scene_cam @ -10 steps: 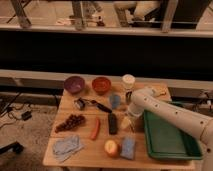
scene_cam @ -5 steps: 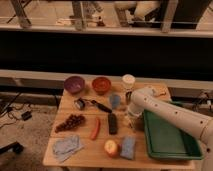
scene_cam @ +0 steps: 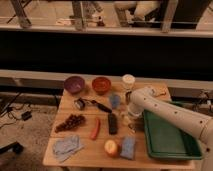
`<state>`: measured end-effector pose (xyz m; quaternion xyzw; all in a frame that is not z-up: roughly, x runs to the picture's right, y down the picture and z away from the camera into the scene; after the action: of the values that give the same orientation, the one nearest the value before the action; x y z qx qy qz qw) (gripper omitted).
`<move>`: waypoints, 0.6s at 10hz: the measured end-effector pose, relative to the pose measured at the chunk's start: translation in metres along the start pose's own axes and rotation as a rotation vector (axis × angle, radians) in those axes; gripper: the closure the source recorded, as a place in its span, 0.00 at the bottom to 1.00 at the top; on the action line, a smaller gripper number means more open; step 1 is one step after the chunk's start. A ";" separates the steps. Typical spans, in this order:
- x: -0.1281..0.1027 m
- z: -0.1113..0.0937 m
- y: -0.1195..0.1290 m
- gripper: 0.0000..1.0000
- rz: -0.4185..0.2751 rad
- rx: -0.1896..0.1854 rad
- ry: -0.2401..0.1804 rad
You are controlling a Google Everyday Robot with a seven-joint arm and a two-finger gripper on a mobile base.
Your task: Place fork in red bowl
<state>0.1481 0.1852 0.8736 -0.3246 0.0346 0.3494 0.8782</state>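
Behind the desk runs a dark wall with a pale ledge, and metal railings stand above it. The wooden desk [scene_cam: 150, 160] fills the lower middle of the view. A white robot arm [scene_cam: 172, 114] reaches in from the right edge, bending down toward the middle of the desk. A green tray [scene_cam: 172, 150] lies at the front right corner, under the arm.

The red bowl [scene_cam: 101, 85] sits at the back edge, near the middle, with the purple bowl [scene_cam: 74, 84] just beside it toward the back left corner. A white cup [scene_cam: 128, 81] stands at the back edge to the right of the red bowl.

A bunch of dark grapes [scene_cam: 70, 121] lies near the left edge. A grey-blue cloth [scene_cam: 66, 146] lies at the front left corner. A blue sponge [scene_cam: 127, 148] and an apple [scene_cam: 111, 147] rest at the front edge, touching or nearly so. A black-handled utensil [scene_cam: 95, 104] lies in front of the bowls. A black bar [scene_cam: 113, 123] and a red stick-shaped thing [scene_cam: 95, 129] lie mid-desk.

The gripper [scene_cam: 131, 119] hangs low near the tray's left rim; whether its fingers are released or clenched I cannot tell. The fork cannot be made out.
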 end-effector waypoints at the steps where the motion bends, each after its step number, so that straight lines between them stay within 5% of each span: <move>1: -0.001 -0.001 0.000 0.63 -0.001 0.002 -0.001; 3: -0.001 -0.002 0.000 0.80 -0.002 0.002 -0.001; 6: -0.001 -0.004 0.000 0.82 -0.013 0.021 0.000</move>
<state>0.1478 0.1825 0.8707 -0.3154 0.0361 0.3435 0.8839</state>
